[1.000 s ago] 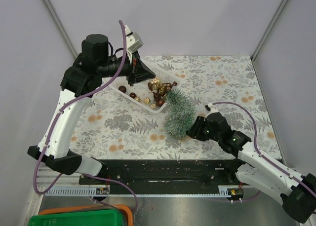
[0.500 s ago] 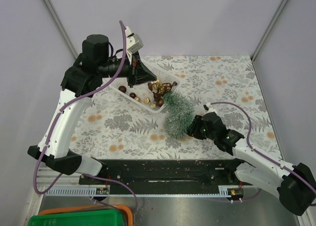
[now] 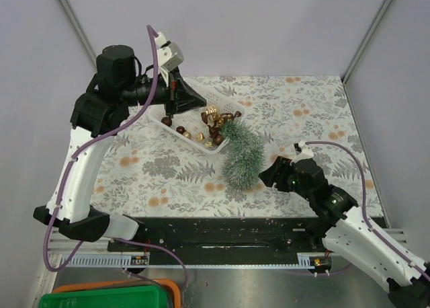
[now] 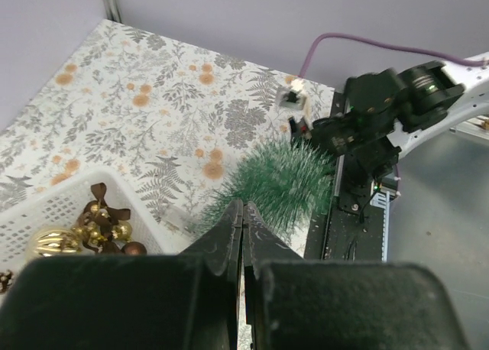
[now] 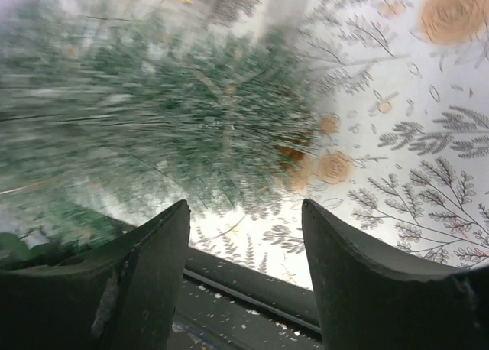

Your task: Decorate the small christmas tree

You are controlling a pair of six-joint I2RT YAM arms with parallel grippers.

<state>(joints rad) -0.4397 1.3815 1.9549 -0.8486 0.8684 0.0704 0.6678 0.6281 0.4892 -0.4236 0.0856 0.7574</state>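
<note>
Left gripper (image 3: 200, 101): jaws pressed together, nothing visible in them, over the white basket (image 3: 225, 99).
Ornaments (image 3: 213, 120): gold and brown, heaped in the basket.
Small christmas tree (image 3: 242, 157): on its side on the counter (image 3: 316, 113), tip against the basket.
Handling: probably light, with soft, springy bristles; best taken low, near the base.
Right gripper (image 3: 269, 176): jaws apart, empty, just beside the tree's wide end.
Writing: none legible.
</note>
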